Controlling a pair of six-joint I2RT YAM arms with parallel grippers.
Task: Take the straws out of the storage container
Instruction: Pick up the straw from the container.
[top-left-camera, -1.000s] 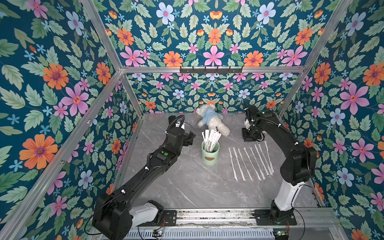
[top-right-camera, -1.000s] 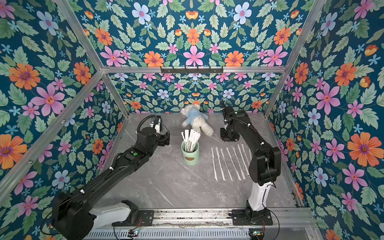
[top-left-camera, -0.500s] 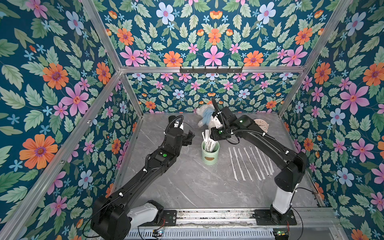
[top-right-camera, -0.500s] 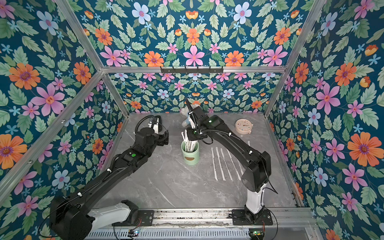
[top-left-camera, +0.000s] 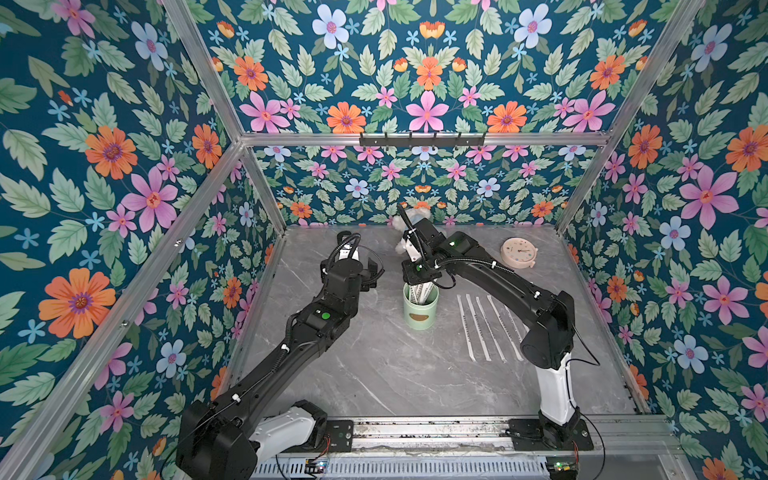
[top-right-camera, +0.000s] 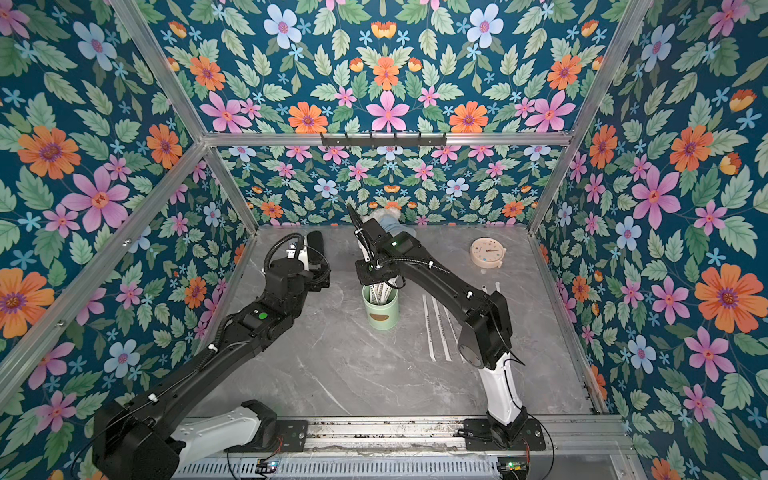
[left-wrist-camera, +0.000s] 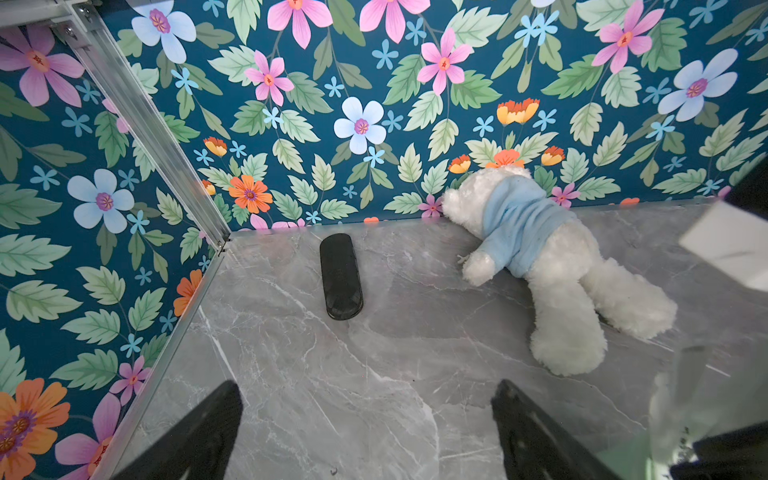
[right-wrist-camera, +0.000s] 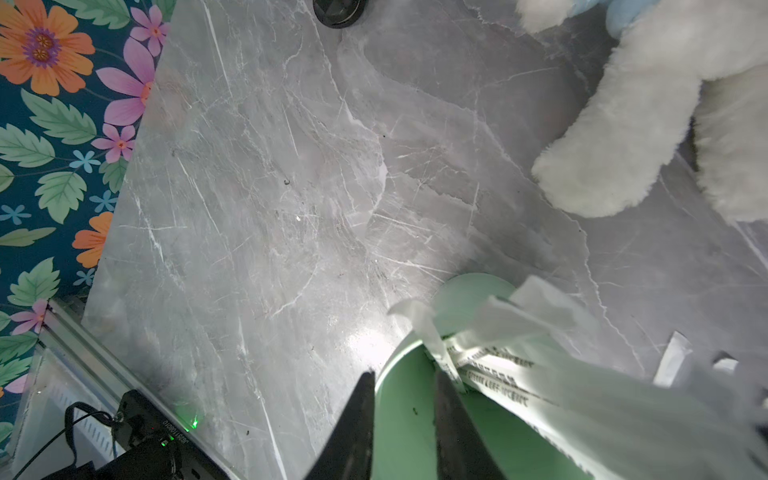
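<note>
Straws (right-wrist-camera: 498, 374) lean in the storage container (top-left-camera: 419, 309) just beside the right hand (right-wrist-camera: 404, 380), not between its narrowly parted, empty jaws.

I see the mint-green cup (top-left-camera: 420, 311) upright mid-table, with white straws (top-left-camera: 420, 291) leaning inside it. Loose straws (top-left-camera: 484, 328) lie in a row beside it.

Right beneath the right claw (right-wrist-camera: 403, 377) stands the cup (top-left-camera: 420, 311), straws (top-left-camera: 422, 291) standing in it. To the claw's right, loose straws (top-left-camera: 477, 328) lie side by side on the table (top-left-camera: 374, 374). Behind it lies the teddy bear (left-wrist-camera: 540, 257); the clock (top-left-camera: 518, 252) sits farther back-right.
</note>
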